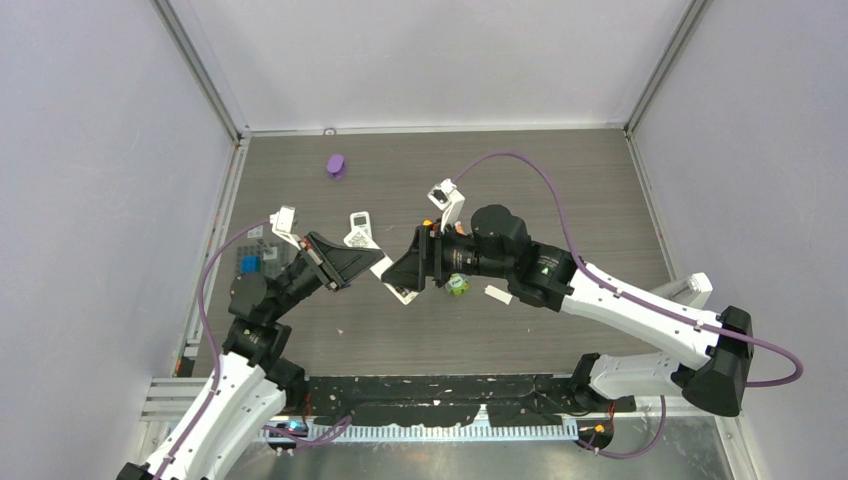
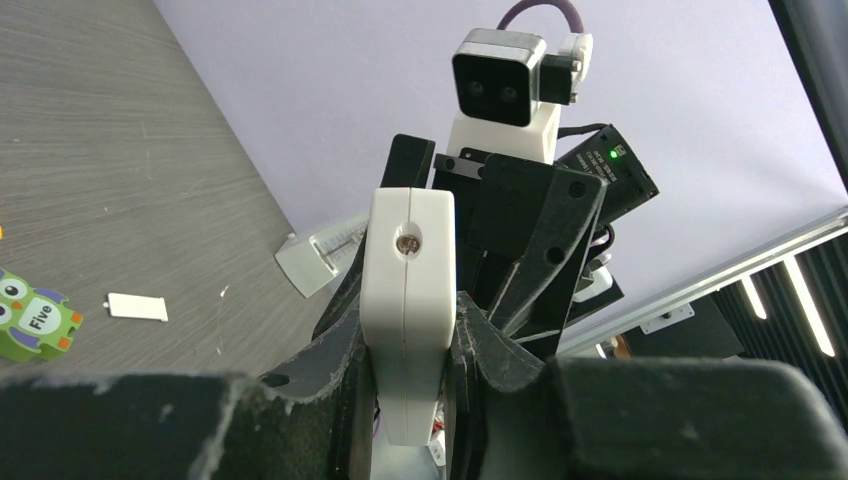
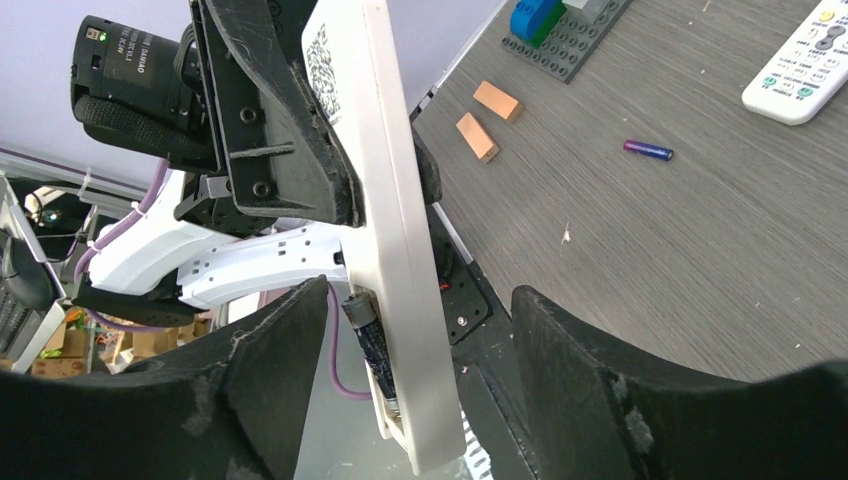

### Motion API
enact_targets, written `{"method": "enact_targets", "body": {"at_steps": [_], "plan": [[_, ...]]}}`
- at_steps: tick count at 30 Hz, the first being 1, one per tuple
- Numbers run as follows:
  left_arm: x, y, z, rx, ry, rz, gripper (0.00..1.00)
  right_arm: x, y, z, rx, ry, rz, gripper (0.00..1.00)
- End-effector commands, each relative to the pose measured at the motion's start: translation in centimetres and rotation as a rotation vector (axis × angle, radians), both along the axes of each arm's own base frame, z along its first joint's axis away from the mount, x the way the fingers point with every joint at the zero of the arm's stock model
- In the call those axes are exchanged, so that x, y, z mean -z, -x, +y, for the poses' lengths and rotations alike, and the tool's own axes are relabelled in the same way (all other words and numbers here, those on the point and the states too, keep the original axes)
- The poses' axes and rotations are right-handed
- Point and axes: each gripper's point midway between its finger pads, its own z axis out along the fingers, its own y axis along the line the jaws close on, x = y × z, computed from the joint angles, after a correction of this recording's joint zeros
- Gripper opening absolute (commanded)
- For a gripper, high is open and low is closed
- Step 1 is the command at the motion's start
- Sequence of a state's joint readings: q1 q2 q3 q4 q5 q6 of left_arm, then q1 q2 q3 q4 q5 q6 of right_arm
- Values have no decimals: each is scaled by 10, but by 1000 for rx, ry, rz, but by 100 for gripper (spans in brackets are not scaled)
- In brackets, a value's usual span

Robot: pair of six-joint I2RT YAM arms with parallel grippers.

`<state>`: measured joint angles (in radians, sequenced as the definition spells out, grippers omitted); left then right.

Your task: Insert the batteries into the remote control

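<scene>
My left gripper (image 2: 408, 385) is shut on a white remote control (image 2: 408, 290), holding it edge-on above the table (image 1: 330, 325). The same remote (image 3: 385, 220) stands between the fingers of my right gripper (image 3: 420, 390), which is open, with a gap on both sides. A dark battery (image 3: 372, 345) lies in the remote's open compartment, its upper end tilted slightly outward. A purple battery (image 3: 648, 150) lies on the table. In the top view the two grippers (image 1: 345, 268) (image 1: 408, 270) meet at the remote (image 1: 398, 290) in the middle.
A second white remote (image 1: 360, 230) lies behind the grippers. A green owl toy (image 1: 458, 286) and a small white cover (image 1: 497, 294) lie under the right arm. A purple object (image 1: 336, 165) sits far back. Two orange blocks (image 3: 497, 100) and a brick plate (image 1: 250, 264) are at the left.
</scene>
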<state>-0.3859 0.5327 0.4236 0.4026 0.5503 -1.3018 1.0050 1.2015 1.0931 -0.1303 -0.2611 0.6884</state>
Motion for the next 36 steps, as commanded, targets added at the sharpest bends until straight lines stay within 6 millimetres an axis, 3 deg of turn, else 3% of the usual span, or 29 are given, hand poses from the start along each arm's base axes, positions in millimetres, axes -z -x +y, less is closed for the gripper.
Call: {"method": "enact_targets", "body": {"at_steps": [1,11,13,19,23,31,36], "plan": [[-11,2,1,-4,15,-50,0,-4,1,5,-30,-45,15,65],[-7,-4,3,-33,21,-27,0,6,2,4,-51,-67,24,45],[-9,-3,3,-29,25,-30,0,5,2,4,-55,-75,17,47],[-9,-1,2,-17,20,-54,0,-7,-5,0,-30,-97,-7,72],[-11,1,1,-11,31,-89,0,-25,-8,-8,-6,-151,-24,82],[-16,4,3,-11,58,-146,0,-29,-13,-21,45,-186,-27,82],[-19,4,4,-17,71,-150,0,-20,-15,-21,41,-146,-42,72]]}}
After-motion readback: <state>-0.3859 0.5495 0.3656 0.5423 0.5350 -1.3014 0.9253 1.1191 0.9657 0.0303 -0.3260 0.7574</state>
